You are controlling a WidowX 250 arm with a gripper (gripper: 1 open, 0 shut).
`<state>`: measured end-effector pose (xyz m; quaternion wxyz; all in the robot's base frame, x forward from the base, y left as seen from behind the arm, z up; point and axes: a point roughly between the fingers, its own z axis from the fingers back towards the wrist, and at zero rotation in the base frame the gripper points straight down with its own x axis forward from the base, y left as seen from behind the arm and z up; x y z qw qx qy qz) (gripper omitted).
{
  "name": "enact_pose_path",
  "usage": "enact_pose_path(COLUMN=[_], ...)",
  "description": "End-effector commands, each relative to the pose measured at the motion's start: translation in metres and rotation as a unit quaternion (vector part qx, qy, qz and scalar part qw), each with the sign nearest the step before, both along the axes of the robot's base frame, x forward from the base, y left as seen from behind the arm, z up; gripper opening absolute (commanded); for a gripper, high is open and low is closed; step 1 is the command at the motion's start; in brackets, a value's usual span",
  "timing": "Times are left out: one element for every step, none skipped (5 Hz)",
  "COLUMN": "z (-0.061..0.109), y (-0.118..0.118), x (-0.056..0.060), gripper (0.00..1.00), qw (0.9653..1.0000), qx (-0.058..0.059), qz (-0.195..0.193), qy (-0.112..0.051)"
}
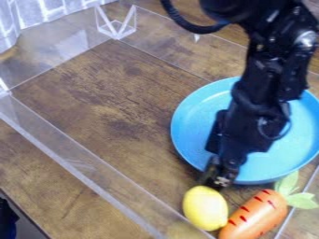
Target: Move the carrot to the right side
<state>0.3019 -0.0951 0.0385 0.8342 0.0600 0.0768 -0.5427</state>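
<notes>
Orange carrot (pixel 253 216) unmarked, beside lemon (pixel 206 206); fingers (pixel 215 175) spread, grasping nothing.

I see even, fairly bright light; glare streaks the clear walls (pixel 75 163), the arm (pixel 268 89) looks soft, and the whole view is coarse.

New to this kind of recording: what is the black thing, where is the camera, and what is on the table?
One picture, taken from a fixed camera looking down at a wooden table fenced by clear plastic walls. The black thing is a robot arm; at its lower end is the gripper, a two-fingered claw that points down, open and holding nothing. On the table lie a blue plate, a yellow lemon toy and an orange toy carrot with pale green leaves. The gripper's tip is at the plate's near rim, just above lemon and carrot.
</notes>
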Motion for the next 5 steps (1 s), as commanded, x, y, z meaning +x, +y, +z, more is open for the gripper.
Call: enact_pose_path(z=[0.018,0.019,0.019,0.019,0.015], y=[-0.016,-0.028,-0.017,-0.013,0.004], x=[0.010,0.013,0.018,0.025,0.033], gripper=[1.00,1.00,0.00,0.00,0.00], qw=[0.9996,0.9993,0.9995,0.9995,0.9995], qx=[-0.010,-0.010,-0.007,-0.005,-0.001], qz=[-0.010,-0.021,-0.009,-0.002,-0.005], qy=[-0.027,-0.029,-0.031,-0.031,-0.030])
